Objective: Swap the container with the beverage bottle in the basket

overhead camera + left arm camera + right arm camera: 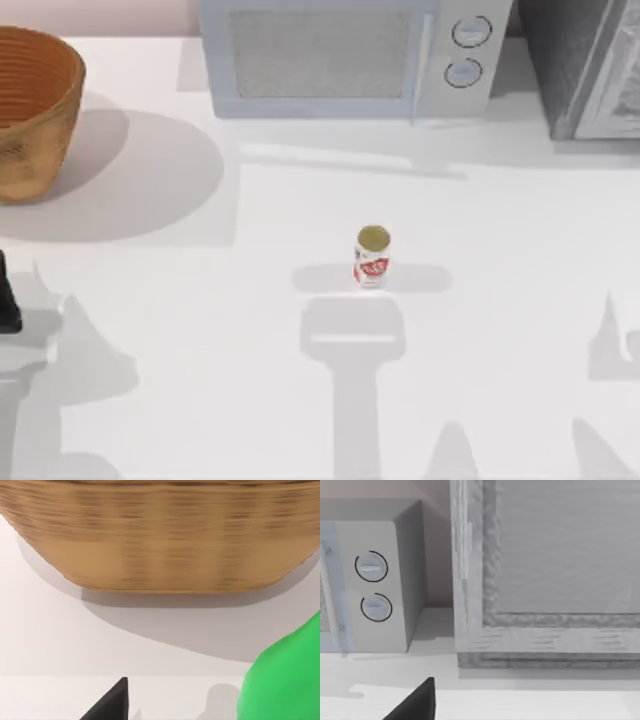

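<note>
Your beverage bottle (372, 257) stands upright near the middle of the desk (200, 400), gold top up, so its long axis is vertical and a sideways approach at the label would suit it; it is outside the basket (30, 110), which sits at the far left corner, well apart from it. Your left arm (8, 300) is at the left edge, just in front of the basket; the left tool (112, 702) faces the woven wall from close by, and a bright green object (285, 675) sits beside it; you cannot tell whether that tool is clenched, released or grasping the green thing. From there the bottle lies well off to the right. The right tool (415, 705) looks toward the microwave (340, 55) dials and a grey cabinet (585, 65) at the back right; its state you cannot tell either; which arm is nearer the bottle is unclear.
</note>
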`<state>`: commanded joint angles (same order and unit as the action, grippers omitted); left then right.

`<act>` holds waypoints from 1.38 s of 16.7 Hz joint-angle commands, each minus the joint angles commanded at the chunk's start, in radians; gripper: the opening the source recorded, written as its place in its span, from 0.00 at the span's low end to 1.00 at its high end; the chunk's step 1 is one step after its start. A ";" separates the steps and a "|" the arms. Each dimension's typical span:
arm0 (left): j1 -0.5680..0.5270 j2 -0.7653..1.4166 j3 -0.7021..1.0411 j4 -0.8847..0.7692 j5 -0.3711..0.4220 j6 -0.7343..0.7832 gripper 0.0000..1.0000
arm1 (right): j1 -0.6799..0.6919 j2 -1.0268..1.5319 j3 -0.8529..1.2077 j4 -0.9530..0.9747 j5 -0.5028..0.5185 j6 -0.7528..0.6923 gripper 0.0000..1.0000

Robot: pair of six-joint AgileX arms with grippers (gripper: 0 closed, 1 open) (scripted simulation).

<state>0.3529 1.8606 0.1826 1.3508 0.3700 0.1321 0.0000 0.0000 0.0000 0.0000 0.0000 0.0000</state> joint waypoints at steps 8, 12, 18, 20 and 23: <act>0.000 0.000 0.000 0.000 0.000 0.000 0.17 | 0.000 0.000 0.000 0.000 0.000 0.000 1.00; 0.000 0.000 0.000 0.000 0.000 0.000 0.00 | 0.000 0.000 0.000 0.000 0.000 0.000 1.00; 0.000 0.000 0.000 0.000 0.000 0.000 0.00 | 0.000 0.000 0.000 0.000 0.000 0.000 1.00; 0.001 0.000 -0.001 -0.001 0.000 0.001 0.00 | 0.000 0.000 0.000 0.000 0.000 0.000 1.00; 0.063 -0.012 0.055 -0.066 0.009 0.004 0.00 | 0.000 0.000 0.000 0.000 0.000 0.000 1.00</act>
<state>0.4159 1.8491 0.2379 1.2853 0.3785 0.1357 0.0000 0.0000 0.0000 0.0000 0.0000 0.0000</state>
